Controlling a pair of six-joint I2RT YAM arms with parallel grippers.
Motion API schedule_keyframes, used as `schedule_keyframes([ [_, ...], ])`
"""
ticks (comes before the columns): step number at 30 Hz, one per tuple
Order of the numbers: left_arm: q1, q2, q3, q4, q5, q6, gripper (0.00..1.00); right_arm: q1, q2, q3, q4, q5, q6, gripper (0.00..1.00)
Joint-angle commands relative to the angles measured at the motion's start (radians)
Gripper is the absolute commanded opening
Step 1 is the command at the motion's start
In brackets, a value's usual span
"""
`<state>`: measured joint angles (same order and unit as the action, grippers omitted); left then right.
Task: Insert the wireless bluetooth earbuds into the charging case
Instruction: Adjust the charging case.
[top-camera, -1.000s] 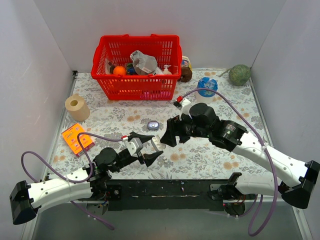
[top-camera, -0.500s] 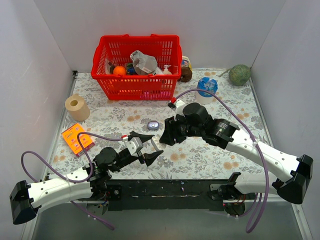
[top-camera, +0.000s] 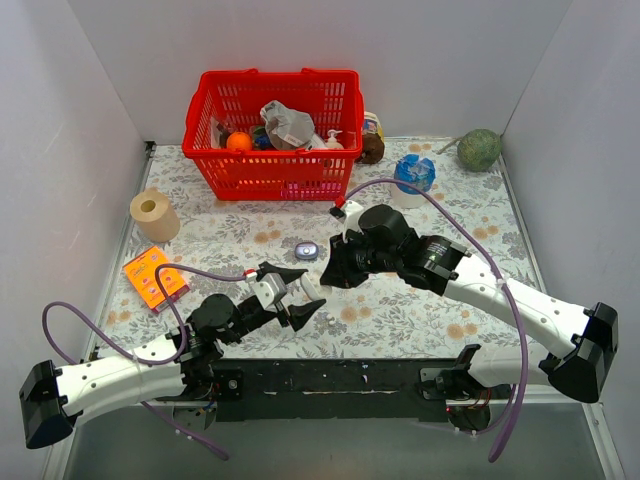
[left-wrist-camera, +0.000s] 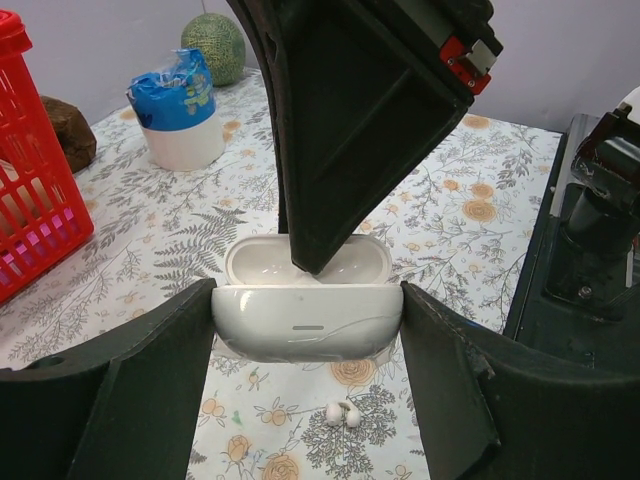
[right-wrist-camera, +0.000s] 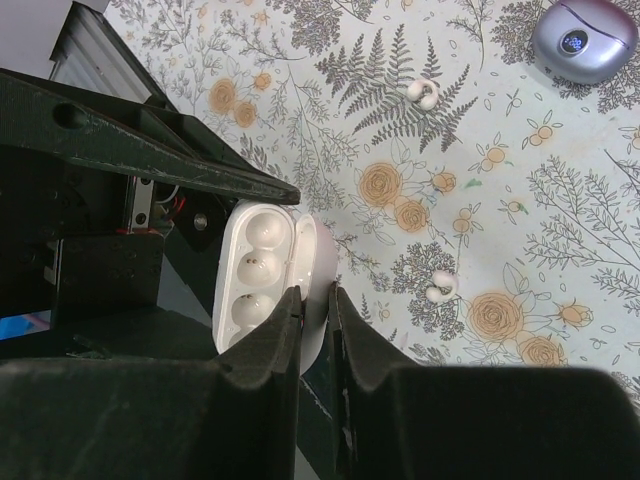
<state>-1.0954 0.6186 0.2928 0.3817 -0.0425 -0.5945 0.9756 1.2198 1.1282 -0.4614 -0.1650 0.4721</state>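
My left gripper is shut on the white charging case and holds it by its ends above the floral table, lid open. Inside the base the round wells show bare. The right gripper comes in from above and is shut on the raised lid, one finger inside it and one outside. A pair of white earbuds lies on the cloth just beyond the case, also in the left wrist view under the case. Another pair of earbuds lies farther off. In the top view both grippers meet at the case.
A small lavender case lies on the cloth just behind the grippers. A red basket full of items stands at the back, with a blue-topped cup and a green ball to its right. A paper roll and an orange box sit at the left.
The right arm has swung left to the held case and its jaws have closed from wide open onto the lid. The left arm has stayed put.
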Motion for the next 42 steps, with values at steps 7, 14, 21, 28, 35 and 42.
schedule_keyframes([
  [7,-0.001,0.023,0.065,-0.035,-0.114,-0.086,0.67,0.000,-0.025,0.156,-0.081,0.117,-0.141,0.01],
  [14,-0.003,-0.020,0.071,-0.038,-0.213,-0.125,0.98,0.000,-0.016,0.274,-0.204,0.154,-0.295,0.01],
  [21,0.002,-0.057,0.204,-0.274,0.064,-0.238,0.98,0.024,-0.055,0.285,-0.234,0.147,-0.505,0.01],
  [28,0.077,0.001,0.261,-0.328,0.412,-0.333,0.98,0.106,-0.167,0.190,-0.151,0.065,-0.638,0.01],
  [35,0.173,0.052,0.253,-0.245,0.540,-0.355,0.98,0.181,-0.180,0.173,-0.112,0.038,-0.668,0.01],
  [42,0.181,0.098,0.282,-0.201,0.587,-0.344,0.86,0.233,-0.148,0.171,-0.097,0.123,-0.676,0.01],
])
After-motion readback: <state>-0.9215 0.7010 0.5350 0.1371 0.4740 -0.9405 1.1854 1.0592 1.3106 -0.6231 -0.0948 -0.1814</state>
